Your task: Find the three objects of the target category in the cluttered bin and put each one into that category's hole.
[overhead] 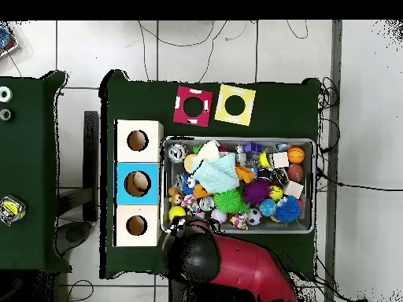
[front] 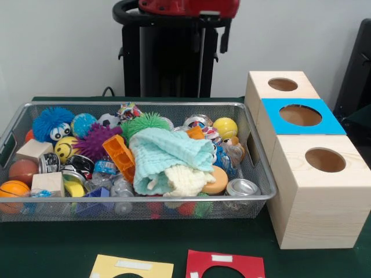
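Observation:
The bin is a silver wire-mesh basket on the green table, full of mixed clutter; it also shows in the overhead view. A mint cloth and a cream cloth lie on top in the middle. Around them are an orange block, a green spiky ball, a purple spiky ball, a blue fuzzy ball, a yellow ball, cans and wooden cubes. Three wooden boxes with holes stand beside the bin; the middle one carries a blue card. The red arm shows; the gripper is partly in view.
A red card and a yellow card with holes lie on the table in front of the bin. The black pedestal stands behind the bin. In the overhead view a second green table stands to the left.

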{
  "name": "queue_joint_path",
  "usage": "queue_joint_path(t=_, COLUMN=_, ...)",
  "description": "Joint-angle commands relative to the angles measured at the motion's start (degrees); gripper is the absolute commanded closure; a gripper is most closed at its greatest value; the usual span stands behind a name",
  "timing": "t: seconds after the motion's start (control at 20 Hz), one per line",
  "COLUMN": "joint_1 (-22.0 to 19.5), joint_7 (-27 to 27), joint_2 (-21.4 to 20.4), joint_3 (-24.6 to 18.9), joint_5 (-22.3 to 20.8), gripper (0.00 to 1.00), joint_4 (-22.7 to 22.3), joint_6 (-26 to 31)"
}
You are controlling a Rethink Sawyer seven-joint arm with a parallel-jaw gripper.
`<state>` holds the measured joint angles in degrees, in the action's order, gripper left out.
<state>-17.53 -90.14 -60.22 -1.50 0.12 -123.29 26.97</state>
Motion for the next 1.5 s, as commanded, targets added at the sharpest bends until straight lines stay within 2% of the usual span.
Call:
queue_joint_path(t=0.05, joint_1=-9.56, joint_7=4.93, joint_2=4.63, joint_3=-7.69, joint_5=-4.56, gripper=0.00, joint_4=1.67, joint_6=-4.83)
queue_joint_path(t=0.4, joint_1=-22.30, joint_7=9.01, joint_2=5.95, joint_3=-13.73, joint_5=-10.05, gripper=0.00, joint_4=0.60, joint_6=-7.42)
queue_joint_path(t=0.6, joint_1=-27.49, joint_7=8.45, joint_2=8.94, joint_3=-15.68, joint_5=-13.62, gripper=0.00, joint_4=3.48, joint_6=-8.21)
queue_joint_path(t=0.7, joint_1=-29.43, joint_7=8.79, joint_2=12.08, joint_3=-16.82, joint_5=-15.83, gripper=0.00, joint_4=6.42, joint_6=-9.10)
queue_joint_path(t=0.85, joint_1=-30.42, joint_7=7.30, joint_2=17.29, joint_3=-17.32, joint_5=-18.80, gripper=0.00, joint_4=10.94, joint_6=-11.06)
queue_joint_path(t=1.0, joint_1=-29.46, joint_7=4.63, joint_2=19.85, joint_3=-16.27, joint_5=-21.02, gripper=0.00, joint_4=14.36, joint_6=-12.26)
queue_joint_path(t=1.2, joint_1=-27.33, joint_7=-0.16, joint_2=21.94, joint_3=-14.65, joint_5=-20.91, gripper=0.00, joint_4=16.87, joint_6=-13.10)
queue_joint_path(t=1.5, joint_1=-27.01, joint_7=3.61, joint_2=25.48, joint_3=-17.33, joint_5=-23.37, gripper=0.00, joint_4=21.95, joint_6=-10.67)
